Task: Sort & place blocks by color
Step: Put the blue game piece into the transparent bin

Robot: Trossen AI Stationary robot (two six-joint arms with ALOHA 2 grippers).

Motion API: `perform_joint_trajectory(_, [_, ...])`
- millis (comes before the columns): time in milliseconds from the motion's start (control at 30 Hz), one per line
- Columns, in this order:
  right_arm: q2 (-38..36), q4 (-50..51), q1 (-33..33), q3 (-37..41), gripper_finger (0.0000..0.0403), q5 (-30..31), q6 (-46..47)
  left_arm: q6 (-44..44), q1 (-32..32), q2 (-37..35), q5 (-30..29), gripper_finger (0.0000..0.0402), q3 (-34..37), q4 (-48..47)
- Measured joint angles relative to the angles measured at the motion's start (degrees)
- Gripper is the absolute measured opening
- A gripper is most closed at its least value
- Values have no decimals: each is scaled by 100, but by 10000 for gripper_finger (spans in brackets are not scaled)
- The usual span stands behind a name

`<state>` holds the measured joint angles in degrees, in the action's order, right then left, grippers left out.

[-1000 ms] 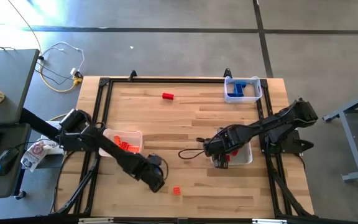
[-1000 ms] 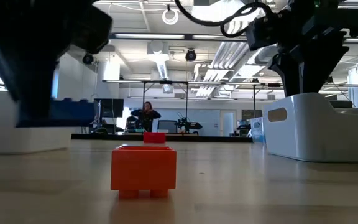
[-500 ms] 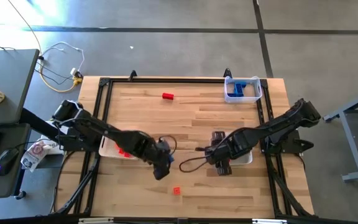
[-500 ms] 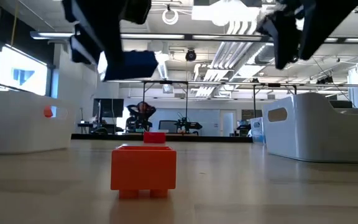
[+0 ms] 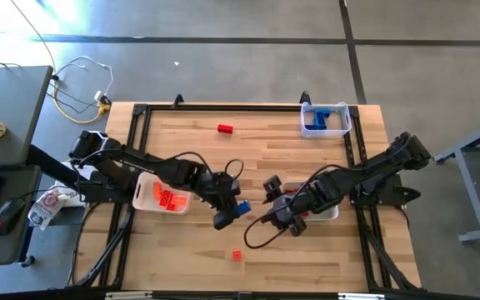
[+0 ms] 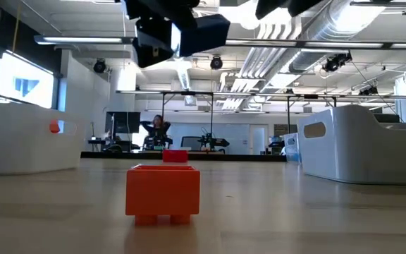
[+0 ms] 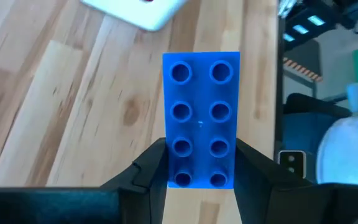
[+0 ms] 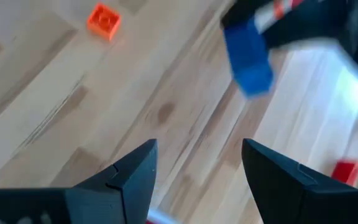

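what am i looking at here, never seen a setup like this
Two robot arms work at a wooden table, sorting toy blocks by color into white trays. One picture looks straight down, one looks level across the tabletop, and two come from cameras on the wrists. The left gripper holds a blue block above the middle of the table. The right gripper is open and empty, close by. An orange block and a red block lie loose. The left tray holds orange blocks, the far tray blue ones.

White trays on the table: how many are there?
3: a left tray with orange blocks, a right tray partly under the right arm, and a far right corner tray holding blue blocks. None seems hidden.
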<state>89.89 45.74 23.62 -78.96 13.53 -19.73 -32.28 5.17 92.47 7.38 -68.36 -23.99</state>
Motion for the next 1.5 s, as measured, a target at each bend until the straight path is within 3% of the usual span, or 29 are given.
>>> perform_joint_trajectory(233, [0,-751,-51,0,220,1,-860,520,-393,2,667,116,0,351])
perform_joint_trajectory(500, [0,-1294,-390,0,220,-17,-1224,1027,-607,4,1154,116,0,501])
perform_joint_trajectory(700, [0,-1387,-798,0,220,-839,-1225,1354,-758,7,1164,117,0,755])
perform_joint_trajectory(900, [0,-1386,-1091,0,218,-967,-1224,1603,-958,7,1458,117,0,1167])
perform_joint_trajectory(1033, [0,-1332,-1178,0,188,-1078,-1212,1753,-1085,7,1439,117,0,1201])
perform_joint_trajectory(1267, [0,-1102,-1186,-6,75,-978,-1424,1789,-1292,21,1523,117,6,1341])
perform_joint_trajectory(1500, [-4,-966,-1309,-11,75,-476,-1617,2053,-1550,22,1474,128,9,1371])
